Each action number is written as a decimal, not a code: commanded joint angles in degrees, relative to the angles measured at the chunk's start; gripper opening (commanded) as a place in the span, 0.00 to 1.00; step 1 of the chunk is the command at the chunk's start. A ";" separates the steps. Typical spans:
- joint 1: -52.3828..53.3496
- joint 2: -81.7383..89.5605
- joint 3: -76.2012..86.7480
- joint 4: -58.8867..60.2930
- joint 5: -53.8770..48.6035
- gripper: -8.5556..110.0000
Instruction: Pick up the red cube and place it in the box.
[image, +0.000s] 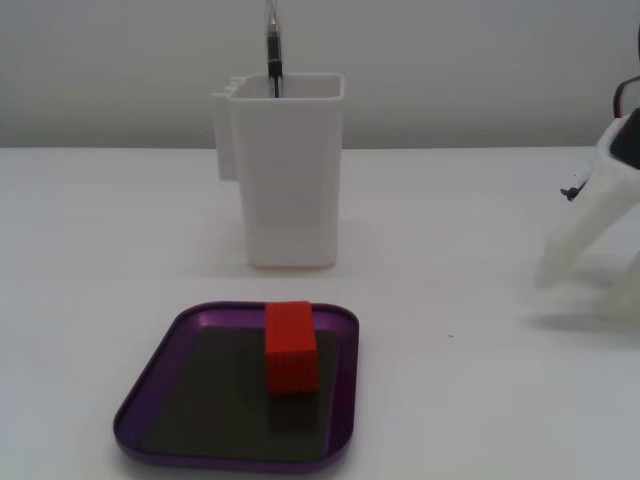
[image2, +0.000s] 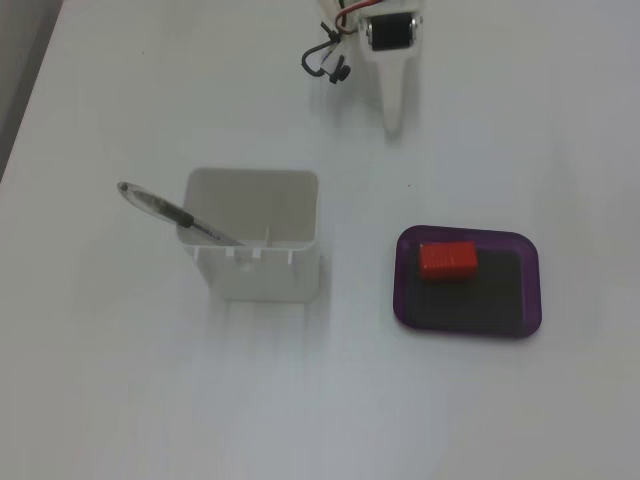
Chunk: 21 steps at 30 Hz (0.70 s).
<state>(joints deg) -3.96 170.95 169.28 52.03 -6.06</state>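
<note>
The red cube (image: 291, 347) (image2: 447, 259) lies inside the box (image: 160, 375) (image2: 520, 300), a shallow purple tray, on the far part of its dark floor in the low fixed view. My white gripper (image: 548, 278) (image2: 393, 122) is well away from both. It sits at the right edge of the low fixed view and near the top in the fixed view from above. It points down toward the table, reads as one tapered shape with the jaws together, and holds nothing.
A tall white container (image: 290, 170) (image2: 255, 275) with a pen (image: 273, 45) (image2: 170, 210) leaning in it stands behind the tray in the low fixed view. Red and black wires (image2: 325, 55) hang beside the arm. The white table edge (image2: 30, 90) shows at top left.
</note>
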 joint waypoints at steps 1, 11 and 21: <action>0.35 7.91 4.13 -1.05 0.18 0.21; 0.26 27.07 8.35 5.80 0.09 0.16; 0.79 27.51 8.35 5.89 0.00 0.07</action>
<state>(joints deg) -3.69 192.48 176.92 58.10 -6.06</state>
